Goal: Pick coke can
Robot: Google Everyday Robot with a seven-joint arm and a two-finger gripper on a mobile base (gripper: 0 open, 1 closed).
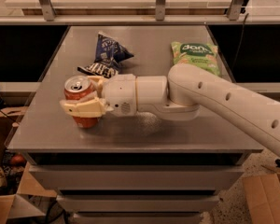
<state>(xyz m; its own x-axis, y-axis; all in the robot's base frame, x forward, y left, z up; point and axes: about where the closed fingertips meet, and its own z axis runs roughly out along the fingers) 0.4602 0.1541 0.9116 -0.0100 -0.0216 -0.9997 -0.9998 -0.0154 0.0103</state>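
Note:
The coke can [78, 91] is red-orange with a silver top and stands upright near the front left of the grey metal table [186, 134]. My gripper [79, 96] reaches in from the right on a thick white arm. Its cream fingers [84, 108] sit on either side of the can, one across its front and one behind it. The gripper is shut on the can. The can's base sits at or just above the table top; I cannot tell which.
A dark blue snack bag [109, 52] lies just behind the can. A green snack bag [196, 55] lies at the back right. Cardboard boxes [266, 197] sit on the floor on both sides.

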